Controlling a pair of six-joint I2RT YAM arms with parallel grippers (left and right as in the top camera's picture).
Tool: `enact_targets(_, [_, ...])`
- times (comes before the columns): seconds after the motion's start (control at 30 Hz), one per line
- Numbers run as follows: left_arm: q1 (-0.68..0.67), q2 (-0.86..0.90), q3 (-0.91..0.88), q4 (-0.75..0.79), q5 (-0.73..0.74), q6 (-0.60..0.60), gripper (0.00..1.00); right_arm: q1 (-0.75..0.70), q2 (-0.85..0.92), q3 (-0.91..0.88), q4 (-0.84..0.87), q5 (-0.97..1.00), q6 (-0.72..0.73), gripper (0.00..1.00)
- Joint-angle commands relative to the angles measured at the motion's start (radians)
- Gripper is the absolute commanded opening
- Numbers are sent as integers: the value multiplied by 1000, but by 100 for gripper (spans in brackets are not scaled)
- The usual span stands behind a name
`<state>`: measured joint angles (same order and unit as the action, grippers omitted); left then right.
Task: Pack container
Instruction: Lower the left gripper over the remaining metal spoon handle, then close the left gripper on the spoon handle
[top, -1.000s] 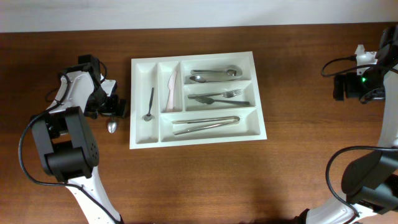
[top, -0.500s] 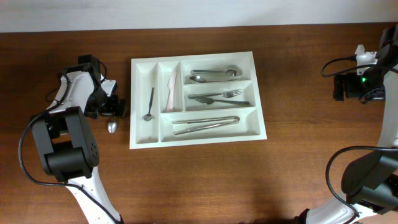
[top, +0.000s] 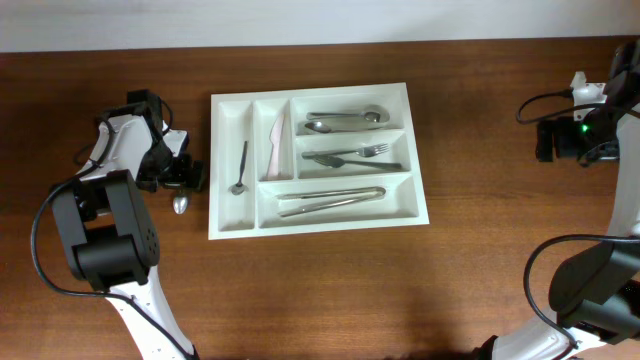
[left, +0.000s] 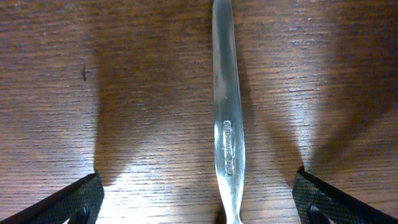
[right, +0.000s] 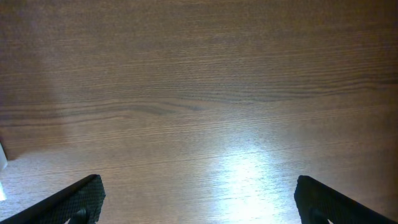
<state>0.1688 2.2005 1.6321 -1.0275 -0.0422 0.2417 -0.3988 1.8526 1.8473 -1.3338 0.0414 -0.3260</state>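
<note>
No visible change anywhere: left claw (top: 187, 174) and spoon (top: 180, 203) just as before.

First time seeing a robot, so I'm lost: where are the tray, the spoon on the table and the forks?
container (top: 230, 216), overhead view, bare floor of leftmost compartment.
loose spoon (top: 180, 204), overhead view, its bowl.
forks (top: 350, 157), overhead view, mid-handles, middle long compartment.

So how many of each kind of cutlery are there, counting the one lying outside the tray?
Spoons: 4 (spoon pair and small spoon in the container, loose spoon outside it)
Forks: 2
Metal knives, as far as I can tell: 2
White knife: 1
Total: 9
</note>
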Motion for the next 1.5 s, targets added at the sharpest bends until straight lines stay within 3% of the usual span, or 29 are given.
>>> enact_targets(0.0, [4, 18, -12, 5, -8, -9, 99, -1, 2, -3, 0, 8, -7, 99])
enact_targets(0.17, [4, 18, -12, 6, -8, -9, 100, -1, 2, -3, 0, 8, -7, 99])
enact_targets(0.23, [4, 18, -12, 6, -7, -9, 93, -1, 2, -3, 0, 8, -7, 99])
enact_targets(0.27, [4, 18, -12, 6, -8, -9, 82, -1, 2, -3, 0, 8, -7, 99])
enact_targets(0.33, [4, 18, -12, 8, -8, -9, 77, -1, 2, -3, 0, 8, -7, 99])
enact_targets(0.6, [3, 18, -12, 33, -7, -9, 74, -1, 2, -3, 0, 8, -7, 99])
enact_targets(0.9, [4, 18, -12, 47, -7, -9, 46, -1, 2, -3, 0, 8, -7, 99])
enact_targets(1.47, [4, 17, -12, 51, -7, -9, 14, -1, 2, -3, 0, 8, -7, 99])
